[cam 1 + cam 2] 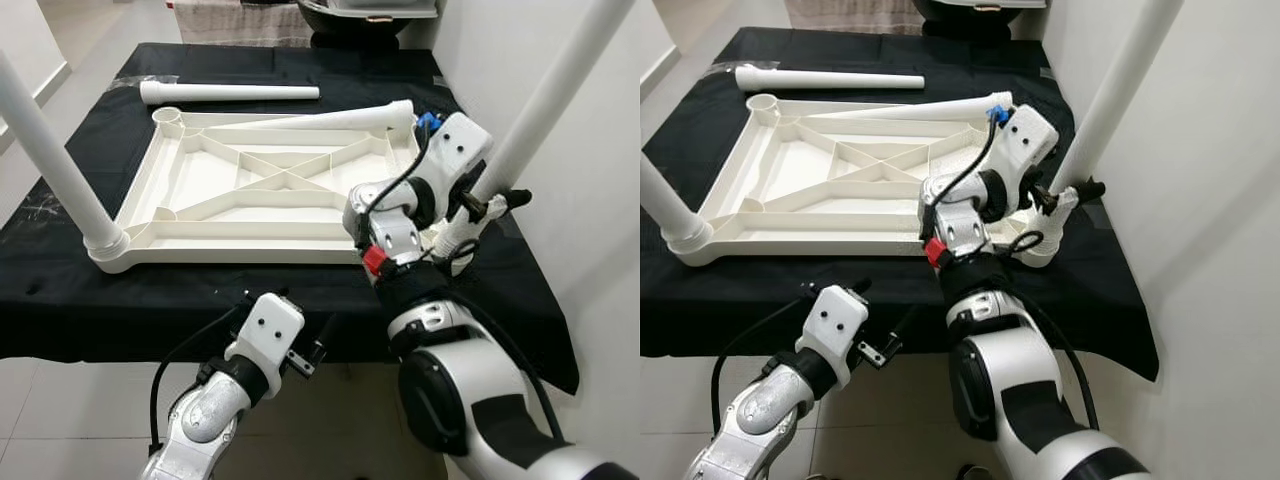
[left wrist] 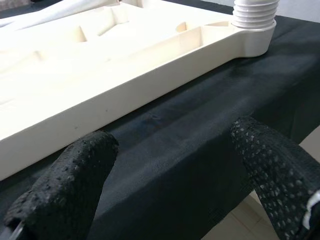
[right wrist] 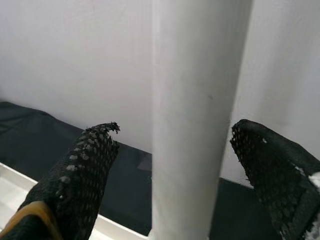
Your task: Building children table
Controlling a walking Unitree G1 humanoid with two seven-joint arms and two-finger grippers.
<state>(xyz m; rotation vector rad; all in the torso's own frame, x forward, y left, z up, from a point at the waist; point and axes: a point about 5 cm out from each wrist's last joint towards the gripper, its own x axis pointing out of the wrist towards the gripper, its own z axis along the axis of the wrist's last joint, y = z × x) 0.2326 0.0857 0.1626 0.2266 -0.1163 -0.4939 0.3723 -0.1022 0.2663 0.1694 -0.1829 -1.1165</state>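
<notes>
Upturned cream ribbed plastic tabletop (image 1: 270, 190) on black cloth; right gripper (image 3: 172, 165) spread around upright white leg tube (image 1: 545, 105) at its near-right corner; left gripper (image 2: 165, 185) spread, off its near edge.

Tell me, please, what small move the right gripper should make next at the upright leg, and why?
Probably it should close its fingers on the upright leg. The right gripper stands open with this white leg between its fingers, near the tabletop's near right corner, not yet gripping. The left gripper hangs open at the table edge.
</notes>
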